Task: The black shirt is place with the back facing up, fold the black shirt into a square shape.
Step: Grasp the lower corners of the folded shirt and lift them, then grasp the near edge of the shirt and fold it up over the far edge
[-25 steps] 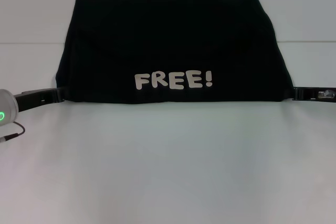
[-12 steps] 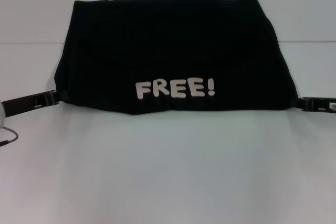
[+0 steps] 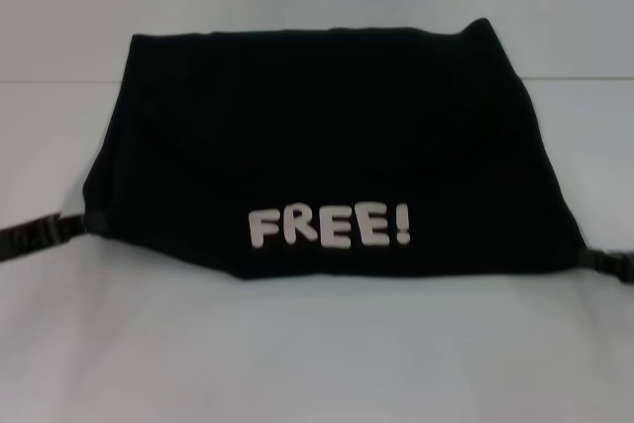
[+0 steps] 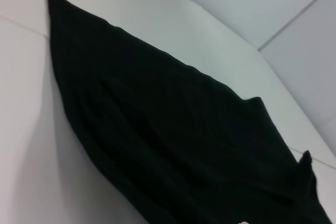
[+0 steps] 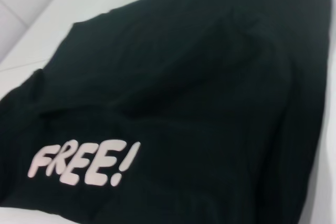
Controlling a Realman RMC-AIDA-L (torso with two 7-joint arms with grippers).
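The black shirt (image 3: pixel 317 136) lies across the white table (image 3: pixel 317 364), with a white "FREE!" print (image 3: pixel 329 227) near its front edge. That front edge is stretched between my two grippers. My left gripper (image 3: pixel 87 222) grips the shirt's front left corner, and my right gripper (image 3: pixel 589 260) grips the front right corner. The left wrist view shows plain black shirt fabric (image 4: pixel 173 129) sloping away over the table. In the right wrist view the black shirt (image 5: pixel 199 77) fills the picture, print (image 5: pixel 84 162) included. The wrist views show no fingers.
White table surface spreads in front of the shirt and to both sides. A seam line (image 3: pixel 59 80) runs across the table beneath the shirt. A pale wall rises at the back.
Both grippers have drawn the shirt's front edge toward me. The print sits lower and larger in the head view, and the arms have slid out toward the picture's edges.
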